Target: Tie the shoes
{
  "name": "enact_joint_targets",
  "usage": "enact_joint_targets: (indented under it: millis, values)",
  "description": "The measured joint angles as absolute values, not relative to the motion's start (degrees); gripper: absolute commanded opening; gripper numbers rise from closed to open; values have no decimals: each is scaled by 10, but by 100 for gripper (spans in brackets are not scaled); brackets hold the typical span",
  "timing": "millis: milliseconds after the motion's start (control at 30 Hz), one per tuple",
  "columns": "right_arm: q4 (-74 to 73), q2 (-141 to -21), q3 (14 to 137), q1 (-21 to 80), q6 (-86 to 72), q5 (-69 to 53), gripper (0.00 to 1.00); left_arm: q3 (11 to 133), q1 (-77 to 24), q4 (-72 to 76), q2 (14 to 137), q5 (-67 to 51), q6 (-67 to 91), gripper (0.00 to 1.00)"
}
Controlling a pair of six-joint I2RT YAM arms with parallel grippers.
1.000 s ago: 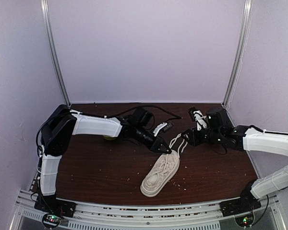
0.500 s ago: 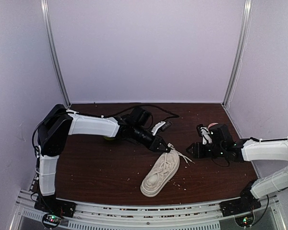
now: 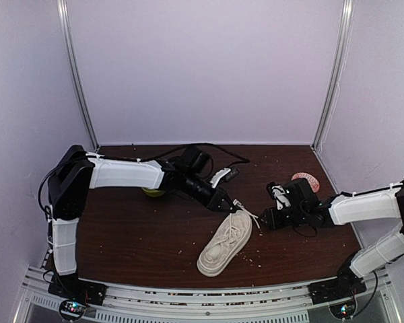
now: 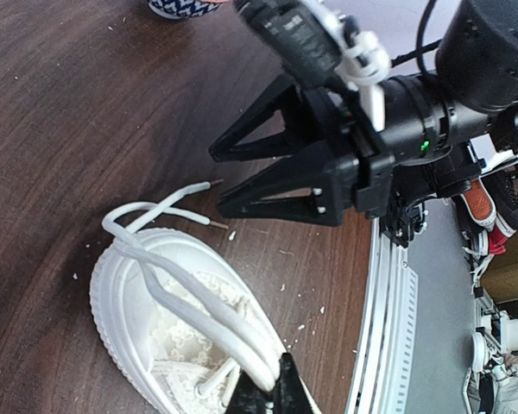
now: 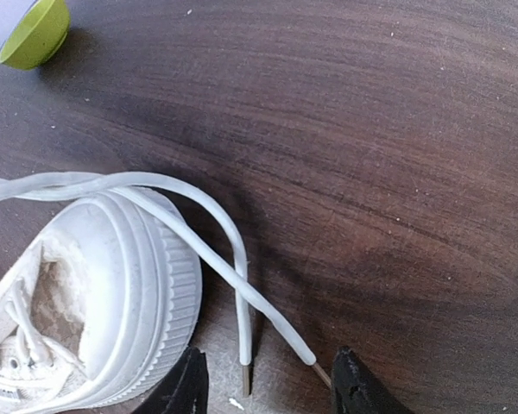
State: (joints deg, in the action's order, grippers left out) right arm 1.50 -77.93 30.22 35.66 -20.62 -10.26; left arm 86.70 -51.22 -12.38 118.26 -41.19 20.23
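The off-white sneaker (image 3: 223,245) lies on its sole near the middle of the surface (image 3: 135,235), angled from near left to far right. Its thick white sole is ribbed around the rounded far end, and its upper looks like woven mesh. Two long white laces (image 5: 198,250) trail off that far end and finish in clear tips. The left gripper (image 4: 272,390) is clamped on the laces above the shoe, which the left wrist view shows closest. The right gripper (image 5: 272,384) stands apart, with the lace tips between its fingers, untouched. Its wrist view also shows a smooth lime-green bowl (image 5: 36,33) on the dark, crumb-speckled wood grain.
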Motion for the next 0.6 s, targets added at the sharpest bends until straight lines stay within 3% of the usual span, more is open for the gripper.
enact_joint_targets:
  millis: [400,467,533,600]
  values:
    - [15,-861,341,364,-166,-91,48,867,-512,-140,1175,-413,197,0]
    - [16,-875,352,366,-157,-90,37,867,-512,-143,1175,-413,196,0]
    - [16,-885,359,366,-148,-89,14,867,-512,-147,1175,-413,195,0]
    - [21,-889,362,367,-144,-87,0,867,-512,-150,1173,-409,194,0]
